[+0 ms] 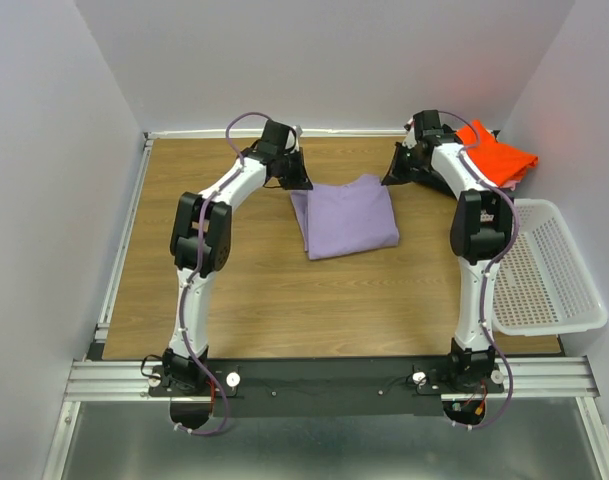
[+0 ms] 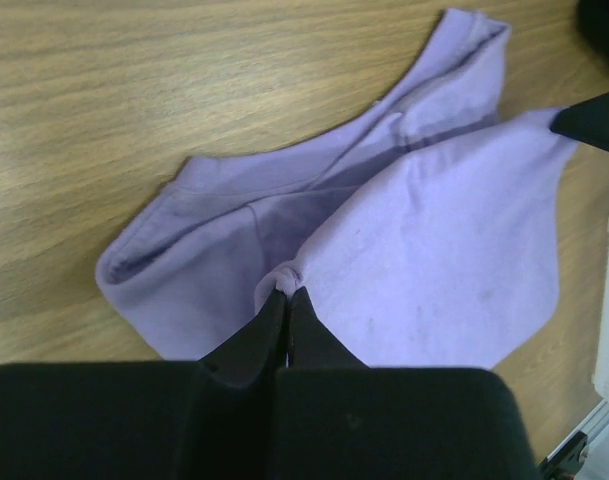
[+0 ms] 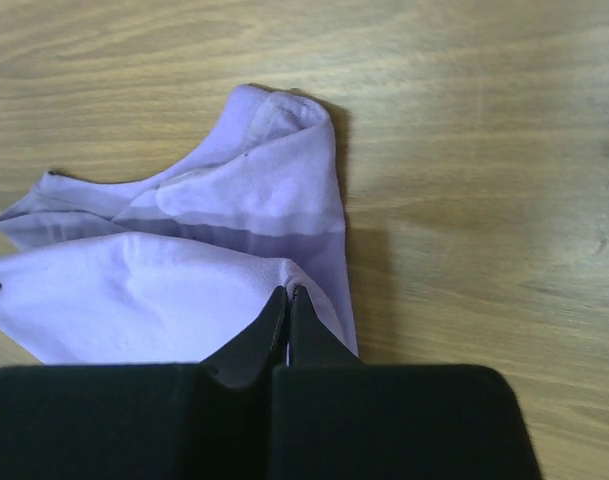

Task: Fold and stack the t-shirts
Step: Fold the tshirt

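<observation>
The lavender t-shirt [image 1: 349, 218] lies partly folded mid-table. My left gripper [image 1: 294, 176] is shut on its far left corner, and the left wrist view shows the cloth [image 2: 444, 250] bunched at the closed tips [image 2: 287, 290] and lifted over the lower layers. My right gripper [image 1: 396, 170] is shut on the far right corner. The right wrist view shows the shirt [image 3: 134, 300] pinched at the tips [image 3: 289, 290]. A folded orange-red t-shirt [image 1: 496, 154] lies at the back right, behind the right arm. I cannot make out the pink and dark grey shirts.
A white mesh basket [image 1: 549, 268] sits at the table's right edge beside the right arm. The wooden table [image 1: 234, 290] is walled at the back and both sides. The right gripper's fingertip [image 2: 592, 122] shows at the edge of the left wrist view.
</observation>
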